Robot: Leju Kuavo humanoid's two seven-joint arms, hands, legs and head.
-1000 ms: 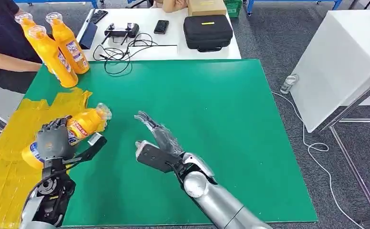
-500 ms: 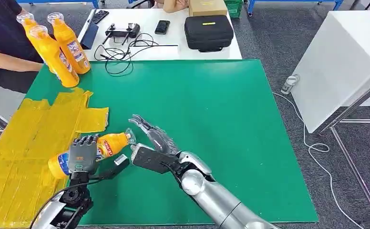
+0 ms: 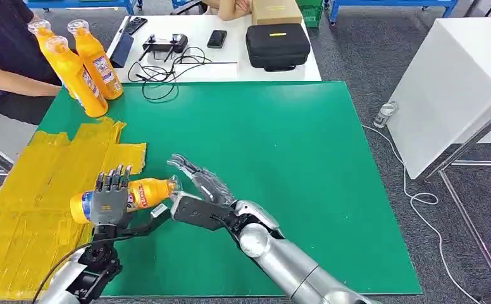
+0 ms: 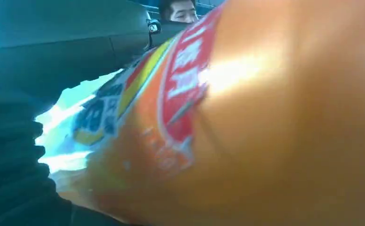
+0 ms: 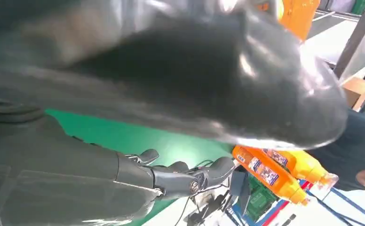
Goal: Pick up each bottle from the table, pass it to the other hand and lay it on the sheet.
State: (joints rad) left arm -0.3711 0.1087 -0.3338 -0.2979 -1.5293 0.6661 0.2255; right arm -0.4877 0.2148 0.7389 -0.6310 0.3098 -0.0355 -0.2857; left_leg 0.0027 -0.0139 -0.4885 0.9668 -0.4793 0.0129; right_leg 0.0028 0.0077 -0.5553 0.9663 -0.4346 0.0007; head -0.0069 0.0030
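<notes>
Left hand point(image 3: 108, 201) gripping an orange bottle point(image 3: 143, 192) sideways above the green worktop point(image 3: 293, 158), just beside the yellow sheet point(image 3: 34, 190), cap pointing at the right hand point(image 3: 200, 196). Right hand open, fingers spread, close to the cap. Three more bottles point(image 3: 78, 60) upright at the far left corner.
</notes>
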